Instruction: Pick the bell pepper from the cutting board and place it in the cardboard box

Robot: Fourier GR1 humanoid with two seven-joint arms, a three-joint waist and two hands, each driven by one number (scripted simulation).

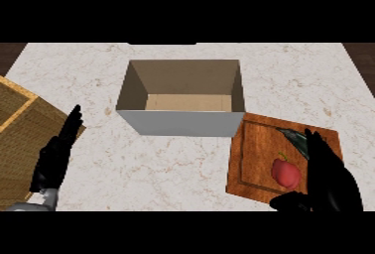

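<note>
Red bell pepper beside open, empty right hand.

A pale marble-patterned table with faint tan veining fills most of the view, running from the near edge to the far edge. At the left edge, partly cut off by the frame, sits a woven wicker basket in golden brown, set at an angle, with a lighter rim strip crossing it. Dark brown wood flooring shows in the far left and far right corners, beyond the table.
</note>
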